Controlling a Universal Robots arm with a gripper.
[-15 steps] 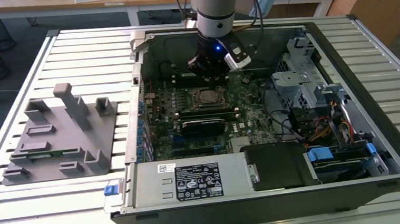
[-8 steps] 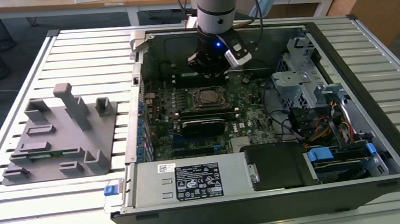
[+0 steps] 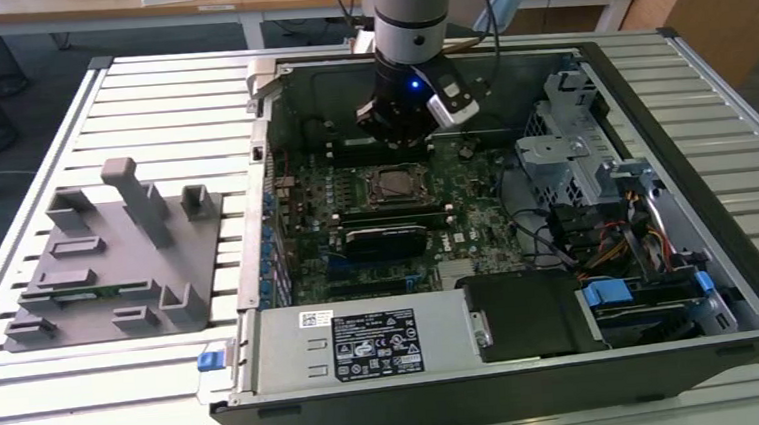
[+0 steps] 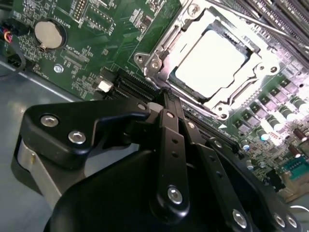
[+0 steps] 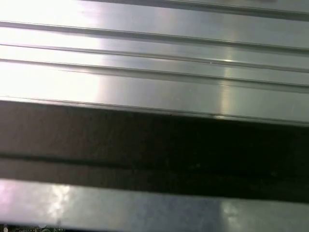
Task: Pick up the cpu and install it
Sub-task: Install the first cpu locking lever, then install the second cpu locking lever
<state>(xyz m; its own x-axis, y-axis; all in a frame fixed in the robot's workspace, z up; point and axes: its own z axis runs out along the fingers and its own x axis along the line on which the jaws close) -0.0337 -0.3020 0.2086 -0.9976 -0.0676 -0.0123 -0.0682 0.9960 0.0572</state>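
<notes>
Lying flat and square in its socket (image 4: 207, 60) on the green motherboard (image 3: 399, 206), the cpu (image 4: 212, 60) is seen with its silver top facing up and out of the open computer case (image 3: 699, 200); being square, it shows no long axis, and its edges are lined up with the socket frame around it. In the exterior view the same chip (image 3: 394, 183) is placed near the middle of the board, toward the far side of the case. The case is laid on its side on a slatted metal table (image 3: 143, 89) and is filled with the board, a labelled power supply (image 3: 362, 344) at its near edge, and drive bays and cable bundles at the exterior view's right. A grey plastic tray (image 3: 109, 261) is set on the table at the exterior view's left, with a green memory stick (image 3: 77, 291) held in one of its slots. The arm is held upright, reaching straight down into the far part of the case, with the gripper (image 3: 402, 141) hovering just beyond the socket. In the second wrist view the gripper (image 4: 166, 99) is drawn closed, its fingertips together and nothing between them.
</notes>
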